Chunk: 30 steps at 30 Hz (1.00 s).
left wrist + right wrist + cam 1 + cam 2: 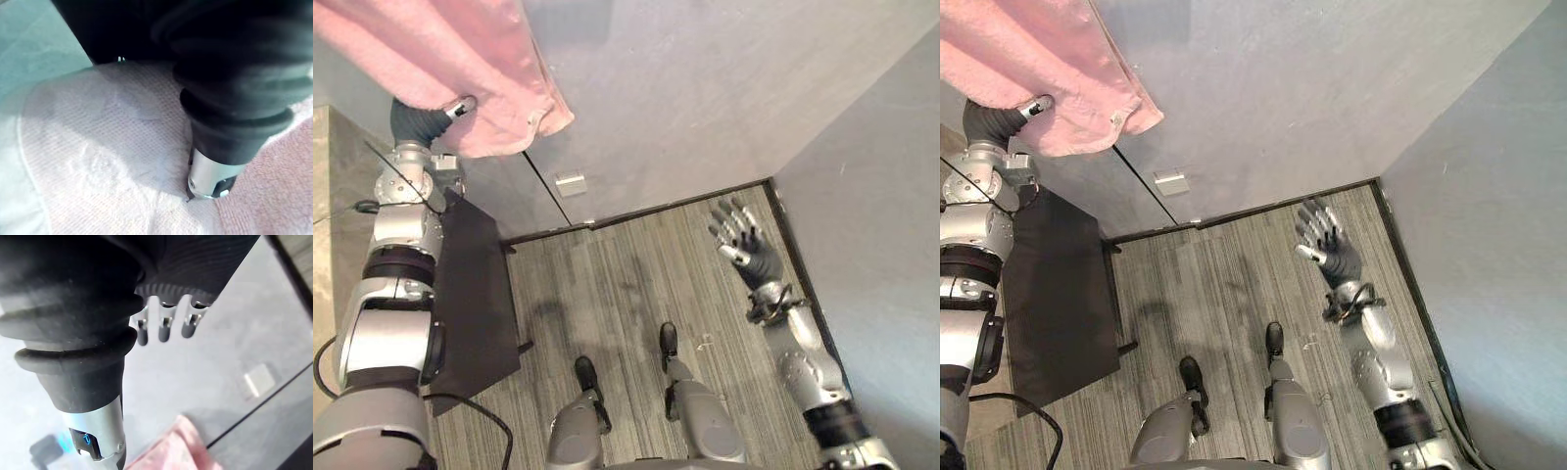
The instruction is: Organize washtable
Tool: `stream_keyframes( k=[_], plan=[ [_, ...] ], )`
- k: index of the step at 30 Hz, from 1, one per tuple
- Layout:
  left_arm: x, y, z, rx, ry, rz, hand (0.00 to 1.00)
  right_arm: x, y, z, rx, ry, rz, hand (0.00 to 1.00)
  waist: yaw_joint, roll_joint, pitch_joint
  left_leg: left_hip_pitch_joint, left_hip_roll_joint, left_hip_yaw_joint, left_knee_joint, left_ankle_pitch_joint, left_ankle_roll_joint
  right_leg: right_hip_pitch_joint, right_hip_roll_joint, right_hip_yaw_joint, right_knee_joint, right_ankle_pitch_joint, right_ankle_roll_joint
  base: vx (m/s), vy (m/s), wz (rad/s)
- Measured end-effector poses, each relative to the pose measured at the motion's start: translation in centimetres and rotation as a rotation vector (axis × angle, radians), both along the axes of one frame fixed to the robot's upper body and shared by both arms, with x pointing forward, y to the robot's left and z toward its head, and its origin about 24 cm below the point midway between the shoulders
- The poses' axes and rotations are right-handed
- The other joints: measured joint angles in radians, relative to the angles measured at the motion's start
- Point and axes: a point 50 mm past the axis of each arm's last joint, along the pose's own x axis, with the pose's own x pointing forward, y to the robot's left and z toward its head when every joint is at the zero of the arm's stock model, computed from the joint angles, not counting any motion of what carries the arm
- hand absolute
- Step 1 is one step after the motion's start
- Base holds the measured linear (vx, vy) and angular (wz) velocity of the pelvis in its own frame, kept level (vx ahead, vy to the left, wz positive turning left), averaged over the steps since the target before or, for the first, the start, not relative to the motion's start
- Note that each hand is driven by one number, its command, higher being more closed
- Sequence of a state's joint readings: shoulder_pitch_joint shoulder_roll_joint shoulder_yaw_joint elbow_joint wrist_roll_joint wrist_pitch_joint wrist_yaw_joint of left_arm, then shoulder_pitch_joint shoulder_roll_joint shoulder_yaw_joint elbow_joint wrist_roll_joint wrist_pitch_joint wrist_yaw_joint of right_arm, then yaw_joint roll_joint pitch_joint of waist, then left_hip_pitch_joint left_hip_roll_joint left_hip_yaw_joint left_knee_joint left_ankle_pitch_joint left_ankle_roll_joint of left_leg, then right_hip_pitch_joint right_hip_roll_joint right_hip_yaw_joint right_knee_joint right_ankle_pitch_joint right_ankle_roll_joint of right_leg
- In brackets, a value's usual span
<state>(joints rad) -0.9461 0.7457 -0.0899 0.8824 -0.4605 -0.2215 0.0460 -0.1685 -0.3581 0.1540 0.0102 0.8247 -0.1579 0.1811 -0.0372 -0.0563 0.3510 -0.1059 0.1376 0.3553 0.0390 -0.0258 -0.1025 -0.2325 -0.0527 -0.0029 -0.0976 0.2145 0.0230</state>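
left hand point(438, 115) against pink towel point(480, 59) (fingers hidden, cannot tell grasp) | right hand point(749, 253) raised, fingers released, spread

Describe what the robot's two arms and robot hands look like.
The left arm and right arm are silver-grey jointed shells with black bands between segments. The right robot hand has silver fingers with dark tips and a dark ribbed cover over its back and wrist. The left robot hand wears the same dark ribbed cover.
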Motion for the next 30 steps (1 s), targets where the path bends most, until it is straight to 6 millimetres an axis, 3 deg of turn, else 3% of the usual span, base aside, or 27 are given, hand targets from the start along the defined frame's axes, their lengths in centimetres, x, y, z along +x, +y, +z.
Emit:
stream_keyframes(
  k=[3, 6, 10, 15, 19, 22, 24, 26, 30],
  plan=[
    [0.2, -0.3, 0.3, 0.007, 0.001, -0.008, 1.00, 1.2, -0.3, 2.3, -0.080, -0.046, 0.067, 0.00, -0.001, 0.000, -0.001, 0.001, -0.002, -0.001, -0.001, 0.000, 0.000, 0.003, -0.006, -0.006, 0.000, 0.001, 0.001, 0.00, 0.000, 0.00],
    [0.1, -1.1, 0.7, 0.045, -0.012, -0.064, 1.00, 3.2, 0.1, 8.5, -0.359, -0.194, 0.214, 0.00, 0.001, 0.004, -0.002, 0.017, -0.001, -0.019, 0.002, 0.000, 0.000, 0.030, -0.007, -0.022, 0.000, 0.002, 0.003, -0.01, 0.017, 0.12],
    [-0.3, -1.3, 0.6, 0.047, -0.025, -0.102, 1.00, 4.6, 1.5, 13.4, -0.470, -0.327, 0.248, 0.00, 0.043, 0.008, -0.005, 0.014, 0.001, -0.037, 0.011, 0.000, 0.000, 0.038, -0.001, -0.027, 0.000, 0.002, 0.003, -0.01, 0.006, 0.11],
    [-0.4, -1.1, -0.4, 0.023, -0.004, -0.108, 1.00, 7.8, 2.7, 15.7, -0.564, -0.315, 0.192, 0.00, 0.079, 0.038, -0.025, 0.009, -0.003, -0.053, 0.001, 0.014, 0.002, 0.038, -0.004, -0.049, 0.000, 0.002, 0.003, -0.01, 0.010, 0.11],
    [0.2, -2.6, -1.0, 0.005, 0.003, -0.151, 1.00, 10.5, 5.5, 18.1, -0.484, -0.315, 0.085, 0.00, 0.105, 0.054, -0.035, 0.001, -0.001, -0.073, -0.004, 0.025, -0.002, 0.038, -0.002, -0.063, 0.000, 0.004, 0.000, -0.01, 0.006, 0.13],
    [0.7, -4.0, -1.6, -0.025, 0.003, -0.187, 1.00, 10.8, 9.0, 18.1, -0.432, -0.313, 0.109, 0.00, 0.110, 0.060, -0.040, -0.010, -0.001, -0.092, -0.004, 0.032, -0.003, 0.038, -0.003, -0.080, -0.001, 0.004, 0.000, -0.01, 0.013, 0.18],
    [1.4, -6.2, -1.3, -0.059, -0.018, -0.236, 1.00, 11.6, 12.6, 17.9, -0.366, -0.257, 0.090, 0.00, 0.116, 0.060, -0.040, -0.020, -0.001, -0.103, -0.001, 0.038, -0.001, 0.035, -0.005, -0.092, 0.000, 0.007, -0.004, -0.02, 0.020, 0.15],
    [1.9, -7.9, 0.0, -0.073, -0.058, -0.275, 1.00, 11.8, 14.3, 18.7, -0.334, -0.237, 0.067, 0.00, 0.129, 0.060, -0.040, -0.035, 0.000, -0.108, 0.000, 0.045, 0.000, 0.026, -0.005, -0.106, 0.000, 0.017, -0.013, -0.04, 0.025, 0.16],
    [1.9, -8.1, 1.5, -0.098, -0.121, -0.271, 1.00, 10.8, 16.6, 21.6, -0.292, -0.302, 0.060, 0.00, 0.135, 0.060, -0.039, -0.057, -0.004, -0.114, 0.003, 0.050, 0.003, 0.011, -0.012, -0.112, 0.000, 0.019, -0.013, -0.02, 0.030, 0.09]
  ],
)
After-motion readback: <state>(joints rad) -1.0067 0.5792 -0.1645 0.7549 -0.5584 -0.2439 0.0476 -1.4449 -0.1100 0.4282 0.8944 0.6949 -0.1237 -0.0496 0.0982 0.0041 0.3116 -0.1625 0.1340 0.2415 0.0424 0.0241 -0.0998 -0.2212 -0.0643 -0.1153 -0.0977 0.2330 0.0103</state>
